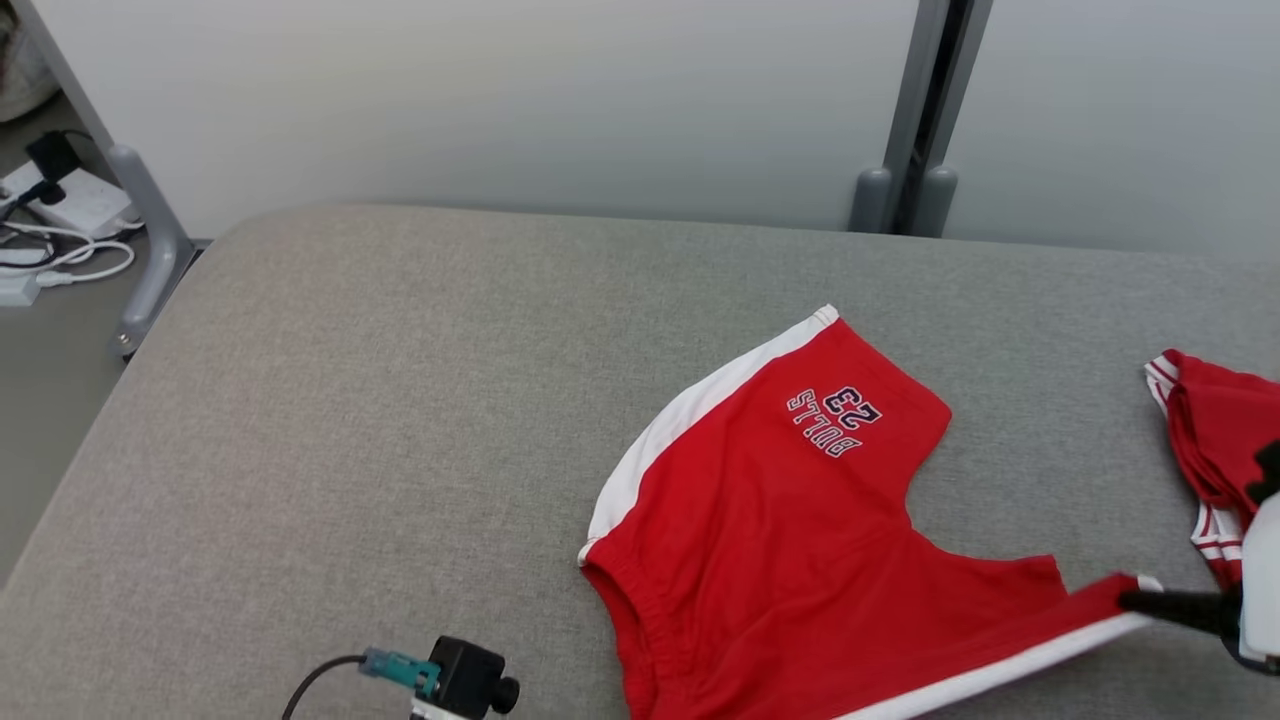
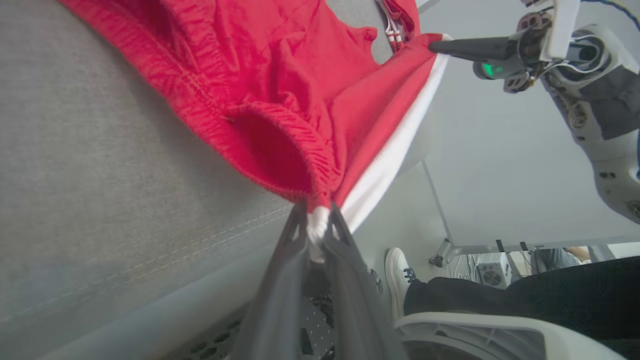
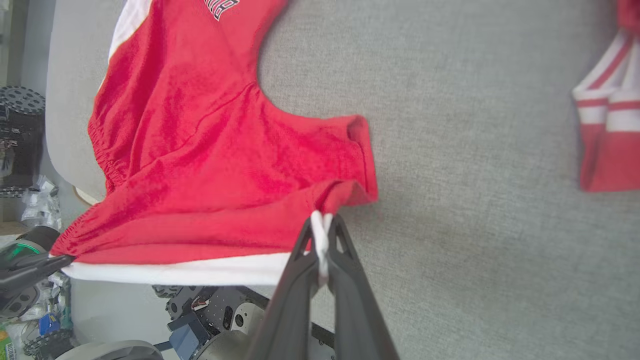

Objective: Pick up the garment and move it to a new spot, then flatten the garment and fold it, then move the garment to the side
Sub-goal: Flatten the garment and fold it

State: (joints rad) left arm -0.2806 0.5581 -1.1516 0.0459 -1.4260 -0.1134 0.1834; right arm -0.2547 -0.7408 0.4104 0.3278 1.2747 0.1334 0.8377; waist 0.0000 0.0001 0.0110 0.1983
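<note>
Head view: red shorts [image 1: 780, 520] lay on the grey pad [image 1: 400, 400], right of centre, with their near side hanging past the near edge. Left claw [image 2: 317, 212] was clamped on the waistband [image 1: 640, 610] corner, at the end of the white stripe [image 2: 390, 150]. Right claw [image 3: 320, 222] was clamped on the hem corner of the same stripe. So that stripe edge ran taut left to right between my claws, and all the rest of the cloth lay far of that line. Long axis was left-right: waistband left, held leg pointing right, other leg with the print [image 1: 835, 420] splayed far. Neither arm was nearer, each had one end. My read: the next move needed both claws going far together, keeping the span. Second red garment [image 1: 1215, 440] sat near the right claw, a possible snag
</note>
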